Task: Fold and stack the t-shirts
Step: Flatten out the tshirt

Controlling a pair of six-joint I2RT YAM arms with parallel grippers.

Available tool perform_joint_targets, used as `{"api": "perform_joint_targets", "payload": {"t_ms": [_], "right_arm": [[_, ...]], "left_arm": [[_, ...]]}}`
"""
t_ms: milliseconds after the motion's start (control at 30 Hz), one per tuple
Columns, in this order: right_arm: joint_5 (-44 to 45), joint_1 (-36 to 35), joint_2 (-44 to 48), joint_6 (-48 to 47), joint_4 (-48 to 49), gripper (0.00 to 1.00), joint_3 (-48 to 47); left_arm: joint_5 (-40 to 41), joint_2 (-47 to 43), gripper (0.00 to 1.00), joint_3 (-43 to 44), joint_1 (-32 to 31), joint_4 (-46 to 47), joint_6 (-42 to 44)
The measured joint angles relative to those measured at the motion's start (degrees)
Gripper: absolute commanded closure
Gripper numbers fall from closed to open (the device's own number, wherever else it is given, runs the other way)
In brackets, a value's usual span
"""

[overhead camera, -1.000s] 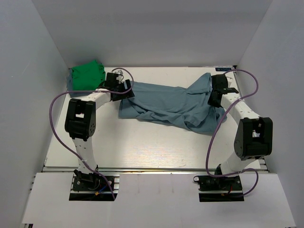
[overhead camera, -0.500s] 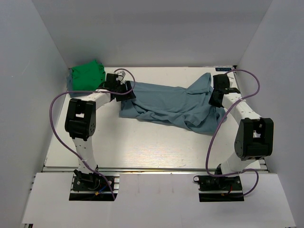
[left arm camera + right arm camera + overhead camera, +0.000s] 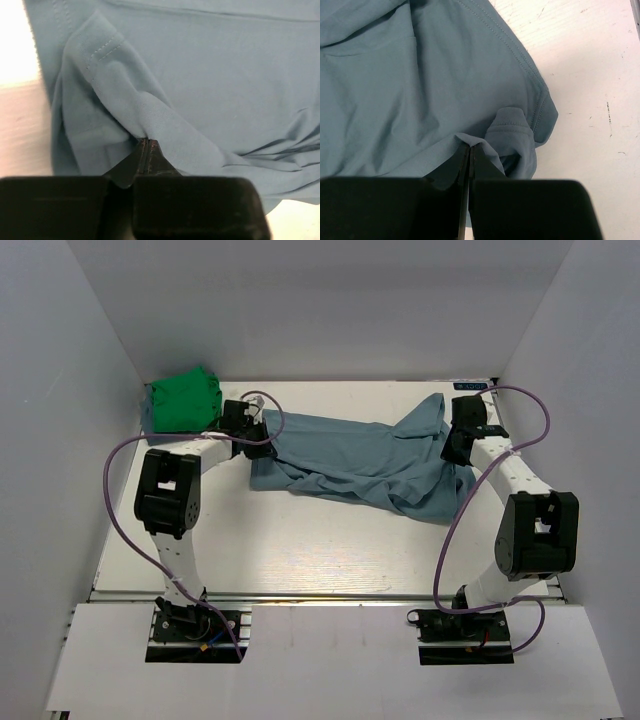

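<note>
Stretching left to right across the far half of the bench, the blue-grey t-shirt lies rumpled. Its long axis runs between the two arms, one end pointing at the left edge and the other at the right edge. The green t-shirt sits bundled in the far left corner, just beside the blue-grey one's left end. The left pincer is down on that left end, and the right pincer is on the right end.

From above you can't read either grip, but the left wrist view settles it: fingers pressed together, a ridge of blue-grey cloth nipped at the tips. The right wrist view tells the same story, fingers closed tight on a fold near the shirt's edge, with bare bench past it. Only the overhead view catches the green shirt.

The bench is pale, whitish and lightly scuffed, and plain white walls box it in on three sides.
</note>
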State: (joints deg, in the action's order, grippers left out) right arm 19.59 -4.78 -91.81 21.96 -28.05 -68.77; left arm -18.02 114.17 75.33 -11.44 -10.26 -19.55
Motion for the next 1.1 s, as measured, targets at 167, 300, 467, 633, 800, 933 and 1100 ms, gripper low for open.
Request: {"api": "perform_joint_targets", "payload": {"t_ms": [167,300,467,633,800,933,1100], "right_arm": [[-0.35,0.33,0.0,-0.13,0.02,1.0,0.0],[-0.55,0.44,0.0,-0.24,0.02,1.0,0.0],[-0.63,0.66,0.0,-0.37,0.02,1.0,0.0],[-0.63,0.66,0.0,-0.42,0.0,1.0,0.0],[-0.66,0.68,0.0,-0.52,0.0,1.0,0.0],[-0.63,0.7,0.0,-0.57,0.0,1.0,0.0],[-0.66,0.92,0.0,-0.59,0.0,1.0,0.0]], "left_arm": [[4.72,-2.12,0.26,-0.68,0.0,-2.47,0.66],[7.96,-4.98,0.09,-1.79,0.39,-3.26,0.68],[7.65,-5.18,0.07,-1.79,1.31,-2.49,1.11],[5.11,-4.31,0.07,-1.79,1.81,-0.2,1.38],[3.76,-2.78,0.07,-1.86,1.84,2.6,1.57],[3.19,-0.46,0.09,-1.81,1.84,2.97,1.95],[2.6,0.92,0.1,-1.4,1.86,3.48,2.19]]}}
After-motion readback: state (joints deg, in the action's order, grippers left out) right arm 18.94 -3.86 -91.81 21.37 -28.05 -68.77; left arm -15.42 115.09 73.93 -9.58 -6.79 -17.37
